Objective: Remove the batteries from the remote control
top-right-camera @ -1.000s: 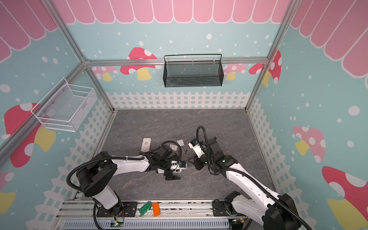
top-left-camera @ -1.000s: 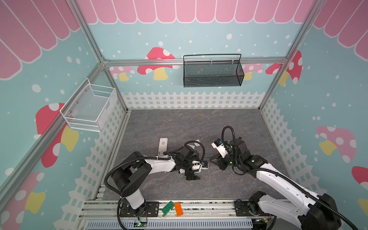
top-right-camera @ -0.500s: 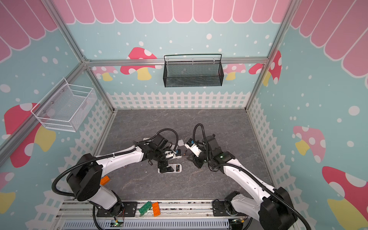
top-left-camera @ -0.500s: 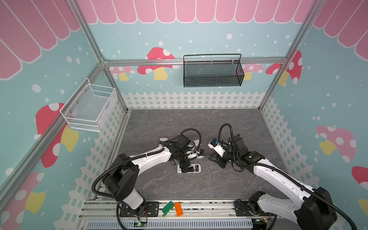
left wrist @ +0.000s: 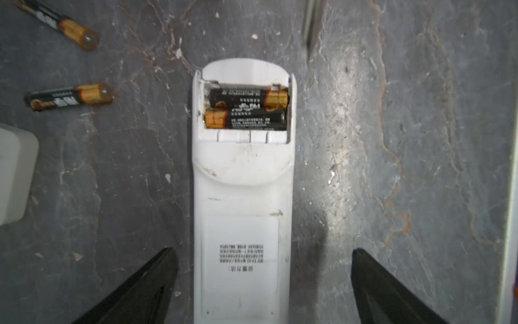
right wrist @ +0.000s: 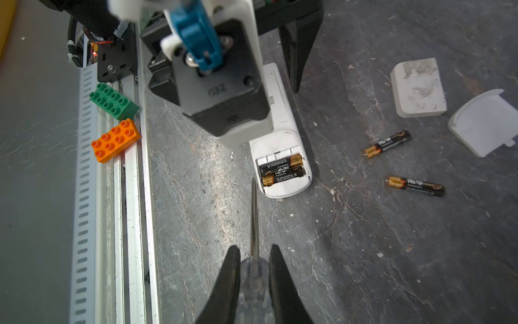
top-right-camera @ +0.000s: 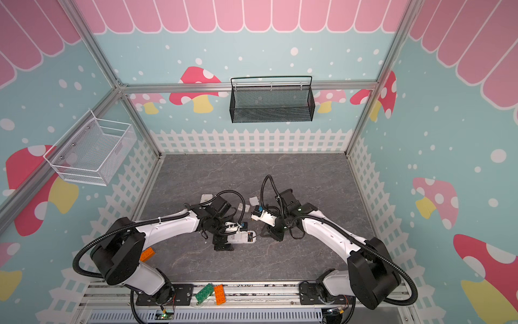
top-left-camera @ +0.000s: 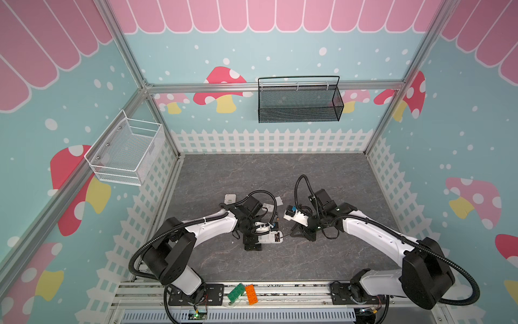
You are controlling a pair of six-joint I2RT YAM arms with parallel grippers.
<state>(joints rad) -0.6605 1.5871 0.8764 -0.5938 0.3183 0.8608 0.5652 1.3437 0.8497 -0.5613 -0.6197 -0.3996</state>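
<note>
The right gripper (right wrist: pixel 255 269) has its black fingers (right wrist: pixel 230 280) clenched on the clear handle of a screwdriver (right wrist: pixel 254 224). The thin shaft points at the open end of the remote control (right wrist: pixel 283 131), and its tip is just beside the rim of the battery bay; whether it touches the shell cannot be told. The left gripper (left wrist: pixel 262 249) stands spread wide over the remote's labelled back, one finger on each side and neither touching the white plastic.

The remote lies face down on the grey table (left wrist: pixel 420 140) with its bay uncovered. Two seated batteries (left wrist: pixel 246 98) lie side by side across the bay, orange ends opposed. Two loose batteries (right wrist: pixel 388 143) lie near it on the table, apart from each other. A curved white battery cover (right wrist: pixel 482 126) and a white block (right wrist: pixel 419 87) rest a little farther out.

The cells look light, rigid, smooth and round, so they will probably roll once freed. Those in the bay sit sunk between its walls, likely pressed by their contacts, which leaves no room for fingers around them. The best purchase appears to be the blade tip levered under one end of the cell nearer the remote's end, and then a pinch across its middle. The remote itself looks light and slick and may skid under the prying, so the open jaws would do well to close on its long sides below the bay.
</note>
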